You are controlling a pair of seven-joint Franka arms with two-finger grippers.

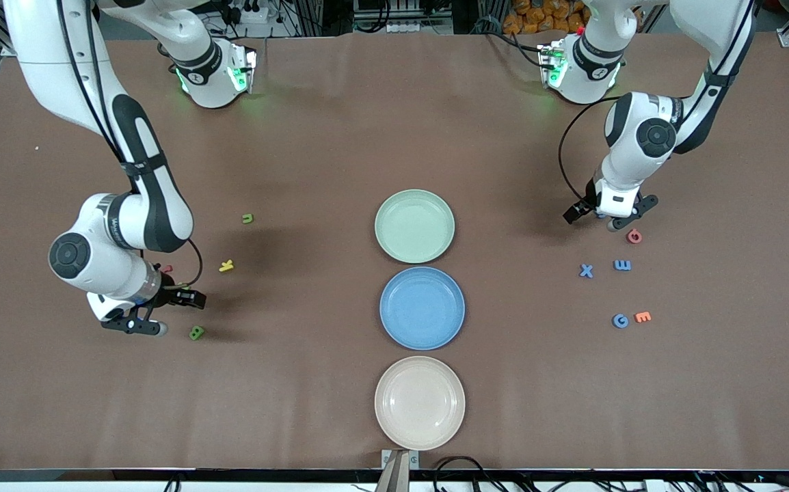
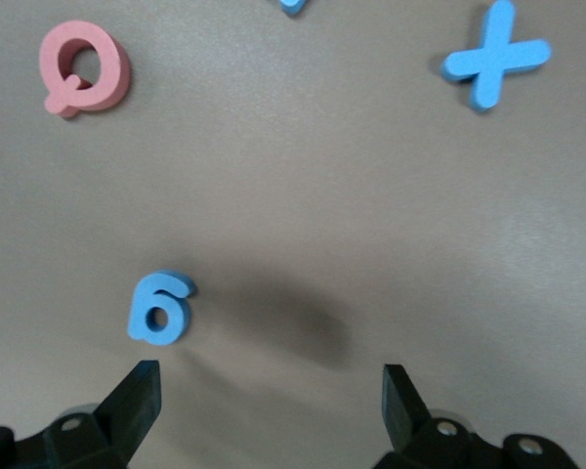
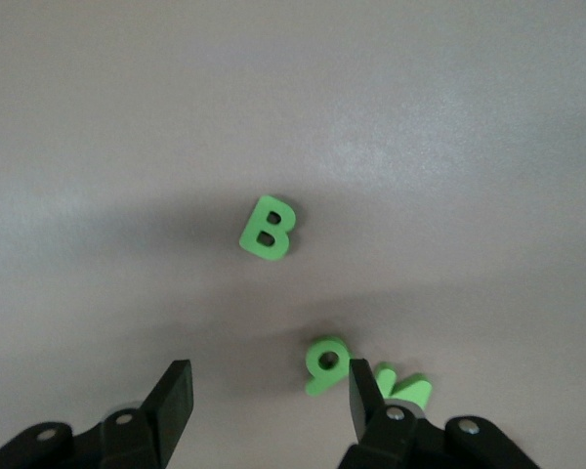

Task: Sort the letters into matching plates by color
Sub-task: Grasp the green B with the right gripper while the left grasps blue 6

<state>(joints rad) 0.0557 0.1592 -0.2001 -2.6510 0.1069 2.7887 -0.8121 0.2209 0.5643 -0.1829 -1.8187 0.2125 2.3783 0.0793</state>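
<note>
- Nearest the front camera, a cream plate (image 1: pixel 420 403) sits empty; next comes the blue plate (image 1: pixel 422 308), then the green plate (image 1: pixel 414 225), all in one line mid-table and all empty.
- Toward the right arm's end, the right gripper (image 1: pixel 140 326) hangs low over the table, fingers apart with nothing between them. A green B (image 1: pixel 196 333) lies just beside it.
- The step in hand looks like picking a green letter. To do it well, centre the fingers over one letter only, then close.
- The right wrist view shows what the front view hides: a green 9 (image 3: pixel 324 365) and another green piece (image 3: pixel 406 389) crowd against one finger, so a careless close could catch the wrong one.
- Farther off lie a yellow K (image 1: pixel 226 266) and a small olive letter (image 1: pixel 247 219).
- Toward the left arm's end, the left gripper (image 1: pixel 612 217) hovers with fingers wide apart, empty.
- Its wrist view reveals a blue 6 (image 2: pixel 159 308) close to one finger, hidden under the gripper in the front view, plus a red Q (image 2: pixel 83 68) and a blue X (image 2: pixel 494 64).
</note>
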